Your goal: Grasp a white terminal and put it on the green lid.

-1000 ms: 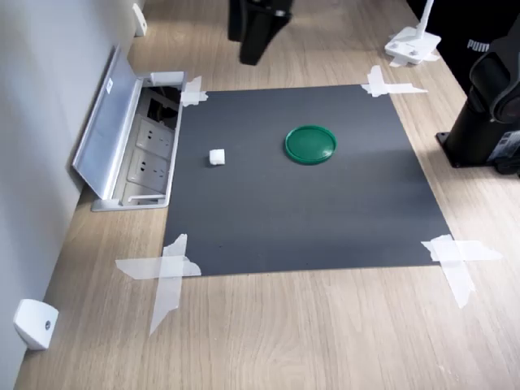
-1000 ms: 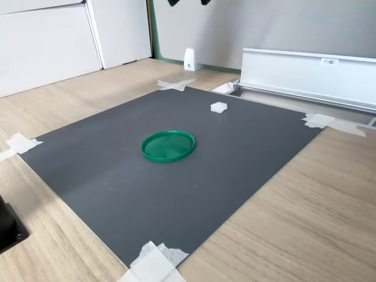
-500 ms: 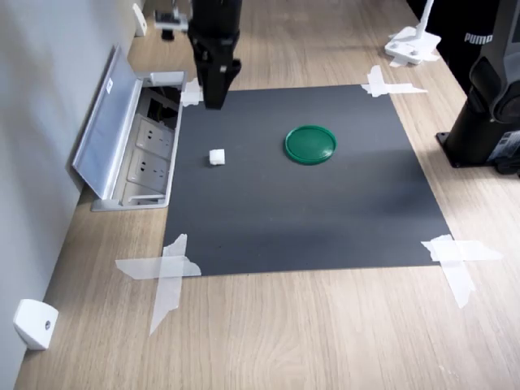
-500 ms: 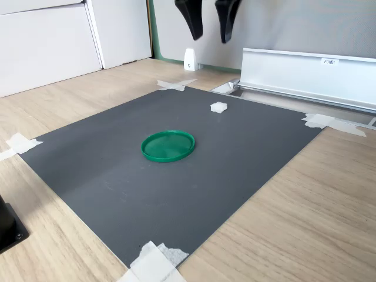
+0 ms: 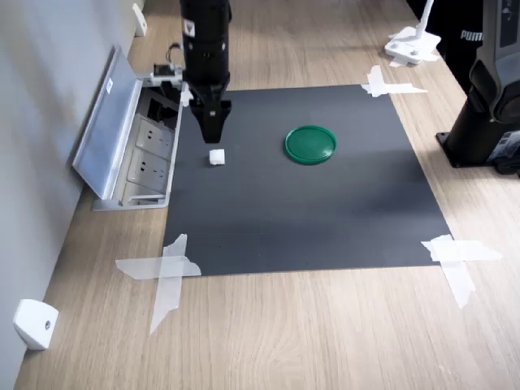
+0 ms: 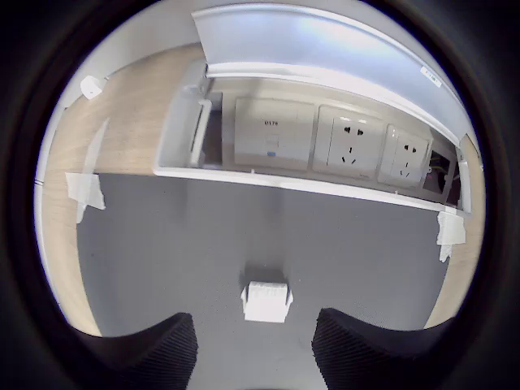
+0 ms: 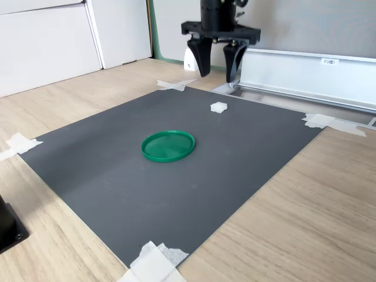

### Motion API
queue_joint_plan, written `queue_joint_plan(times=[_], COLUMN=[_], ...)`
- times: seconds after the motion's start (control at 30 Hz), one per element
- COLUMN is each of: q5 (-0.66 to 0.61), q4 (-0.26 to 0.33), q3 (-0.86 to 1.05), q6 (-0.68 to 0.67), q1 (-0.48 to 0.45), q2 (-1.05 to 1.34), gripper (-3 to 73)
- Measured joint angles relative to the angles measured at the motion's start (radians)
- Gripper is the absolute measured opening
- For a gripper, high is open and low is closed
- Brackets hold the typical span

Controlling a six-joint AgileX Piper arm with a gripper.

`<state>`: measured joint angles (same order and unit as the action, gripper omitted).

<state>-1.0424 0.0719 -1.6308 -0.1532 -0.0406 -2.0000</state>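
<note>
Gripper: the black two-fingered gripper (image 7: 218, 71) hangs point-down over the far part of the mat, its jaws spread apart with nothing between them; in the wrist view its two dark fingertips (image 6: 154, 349) frame an empty gap.
Terminal: the tiny white plastic cube-like terminal (image 5: 217, 157) sits on the dark grey square mat (image 5: 325, 211), apart from everything else, near the mat's edge on the first exterior view's left.
Key relation: the terminal lies almost straight below the open jaws and a little ahead of them; in the wrist view it (image 6: 266, 301) shows between the two fingertips, slightly nearer one of them, with clear mat all round it.
Height: in the second exterior view the fingertips are above the terminal (image 7: 218, 107) and do not touch it, so a gap remains to close.
Axis: the block looks close to square, so I cannot tell a long axis; the jaw opening appears wider than the block.
Lid: the flat round dark-green plastic lid with a raised rim (image 5: 310, 144) rests on the mat, well apart from the terminal, toward the first exterior view's right; nothing lies on it.
Neighbour: the open silver socket box with white outlets (image 5: 145, 154) stands just beyond the mat edge, near the terminal.
Next move, as I judge it: a short straight descent with a slight centring, then a close.
</note>
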Motion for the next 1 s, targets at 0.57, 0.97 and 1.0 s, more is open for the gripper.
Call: queue_joint_plan(times=[0.57,0.97,1.0], q5=[0.025,0.033,0.033], q4=[-0.001,-0.028,-0.028], q3=[-0.003,-0.003,-0.003], q6=[0.007,0.008,0.008], q1=[0.000,0.000,0.000], q2=[-0.088,-0.117,-0.117], gripper=[60.9,60.9,60.9])
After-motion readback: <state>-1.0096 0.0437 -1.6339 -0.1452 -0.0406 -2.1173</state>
